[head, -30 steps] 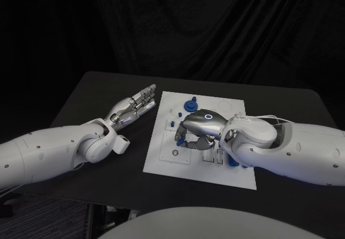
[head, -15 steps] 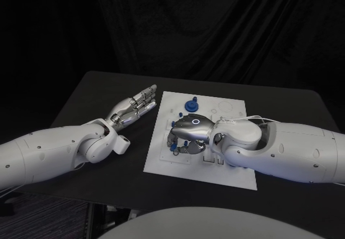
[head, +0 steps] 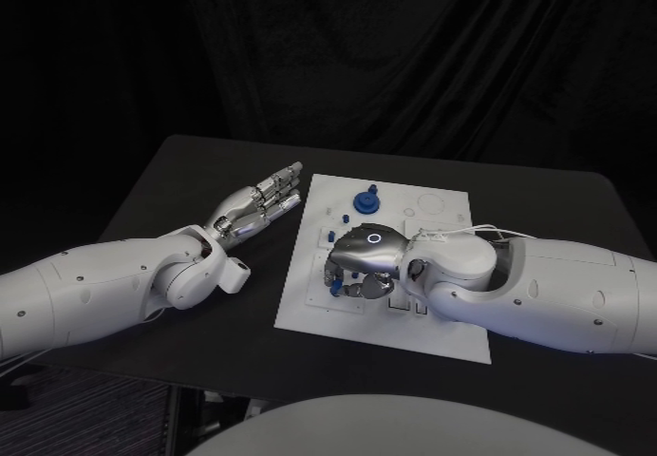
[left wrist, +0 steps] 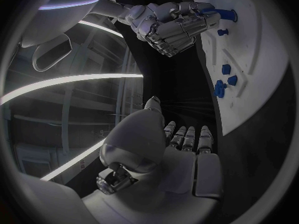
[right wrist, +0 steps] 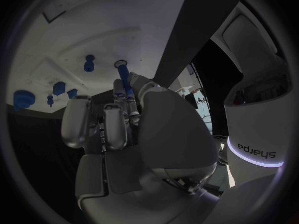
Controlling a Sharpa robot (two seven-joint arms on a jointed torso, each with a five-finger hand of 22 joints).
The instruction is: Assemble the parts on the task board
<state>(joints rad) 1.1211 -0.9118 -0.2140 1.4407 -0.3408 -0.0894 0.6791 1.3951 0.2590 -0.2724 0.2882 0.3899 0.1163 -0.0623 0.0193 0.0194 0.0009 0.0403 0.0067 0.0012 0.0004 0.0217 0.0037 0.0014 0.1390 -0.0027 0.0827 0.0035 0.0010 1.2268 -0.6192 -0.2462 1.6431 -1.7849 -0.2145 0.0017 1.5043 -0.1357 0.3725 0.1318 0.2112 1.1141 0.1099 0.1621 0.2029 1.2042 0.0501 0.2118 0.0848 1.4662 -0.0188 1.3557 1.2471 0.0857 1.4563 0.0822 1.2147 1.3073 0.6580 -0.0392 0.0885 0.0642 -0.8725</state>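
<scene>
Insertion of a blue peg [right wrist: 124,79] into a round hole [right wrist: 121,63] of the task board [head: 452,334]: we judge the peg should be kept square to the board and lowered straight, with no sideways push. Our right hand [head: 365,256] pinches the peg just above the board's near-left area; our left hand [head: 257,206] hovers beside the board, fingers straight and holding nothing. Right wrist view reveals peg tip and hole, which the head view hides beneath the hand; left wrist view shows further blue parts [left wrist: 224,79].

White screw-dotted arms, silver hands, thin cables.
</scene>
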